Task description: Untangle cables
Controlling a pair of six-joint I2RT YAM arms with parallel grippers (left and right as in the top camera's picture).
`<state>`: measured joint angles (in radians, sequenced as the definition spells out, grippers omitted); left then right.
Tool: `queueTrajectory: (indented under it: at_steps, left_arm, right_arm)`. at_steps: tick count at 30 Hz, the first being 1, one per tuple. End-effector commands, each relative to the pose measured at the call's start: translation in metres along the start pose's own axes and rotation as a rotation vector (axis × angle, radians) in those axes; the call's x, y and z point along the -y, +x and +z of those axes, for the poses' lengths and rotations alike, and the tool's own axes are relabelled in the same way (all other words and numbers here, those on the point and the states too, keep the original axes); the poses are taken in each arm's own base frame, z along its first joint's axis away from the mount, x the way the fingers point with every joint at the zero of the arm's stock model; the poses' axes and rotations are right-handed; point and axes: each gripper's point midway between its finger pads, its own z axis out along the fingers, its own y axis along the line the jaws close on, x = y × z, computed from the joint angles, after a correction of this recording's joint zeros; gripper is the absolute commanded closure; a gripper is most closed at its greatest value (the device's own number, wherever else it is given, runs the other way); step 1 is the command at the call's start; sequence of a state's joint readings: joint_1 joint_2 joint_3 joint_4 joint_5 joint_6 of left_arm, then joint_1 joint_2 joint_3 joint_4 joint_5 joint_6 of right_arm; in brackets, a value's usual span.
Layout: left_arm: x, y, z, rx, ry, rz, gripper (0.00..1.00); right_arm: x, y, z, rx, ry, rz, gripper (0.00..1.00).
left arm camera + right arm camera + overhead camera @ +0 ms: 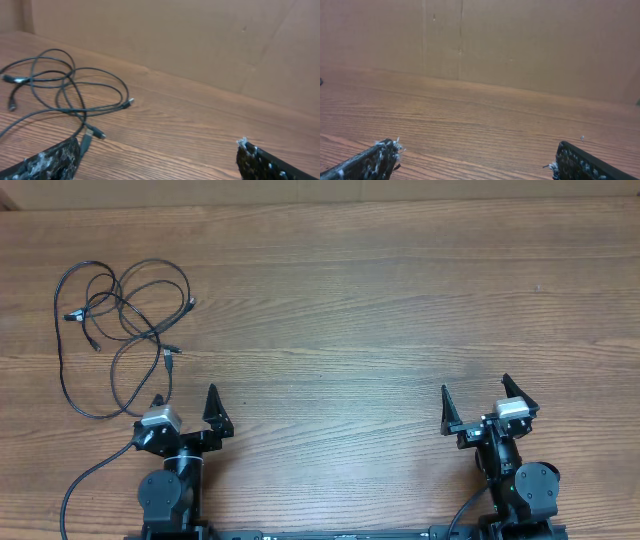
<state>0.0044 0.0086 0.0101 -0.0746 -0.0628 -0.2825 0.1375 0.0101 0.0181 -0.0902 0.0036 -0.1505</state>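
Your cables (127, 307) are lying in tangled loops just ahead-left of your left gripper (184, 394), its fingers standing wide, holding nothing; your right gripper (475, 384) is gaping likewise, well apart from them.

The black left arm (165, 480) and black right arm (520, 478) sit folded low at the bottom of the overhead view, well apart, both pointing forward. The left gripper (184, 394) has its two black fingers (214, 410) spread wide, nothing between them. The right gripper (475, 386) stands likewise, splayed and empty. In the wrist views the finger pads (50, 161) look scuffed and flecked white
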Motion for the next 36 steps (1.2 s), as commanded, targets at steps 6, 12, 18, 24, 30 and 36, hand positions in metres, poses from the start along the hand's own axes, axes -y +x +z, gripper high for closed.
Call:
queueTrajectory:
  at_steps: [6, 12, 18, 24, 30, 36]
  left_arm:
    - [0.0046, 0.0025, 0.0, -0.005, 0.022, -0.001, 0.0]
    - [0.0047, 0.0025, 0.0, -0.005, 0.022, -0.001, 0.0]
    - [0.0047, 0.0025, 0.0, -0.005, 0.022, -0.001, 0.0]
    - [0.0046, 0.0025, 0.0, -0.005, 0.022, -0.001, 0.0]
    - [0.0054, 0.003, 0.0, -0.007, 0.026, 0.001, 0.01]
    - [0.0133, 0.0061, -0.0004, -0.019, 0.074, 0.146, 0.0]
  right_arm:
    - [-0.0004, 0.002, 0.0002, 0.003, -0.002, 0.0, 0.0]
    - [-0.0004, 0.0019, 0.0002, 0.004, -0.002, 0.0, 0.0]
    - [-0.0004, 0.0019, 0.0002, 0.004, -0.002, 0.0, 0.0]
    - [-0.0004, 0.0019, 0.0002, 0.004, -0.002, 0.0, 0.0]
    - [-0.0003, 0.0019, 0.0002, 0.004, -0.002, 0.0, 0.0]
    - [-0.0003, 0.0019, 0.0002, 0.004, -0.002, 0.0, 0.0]
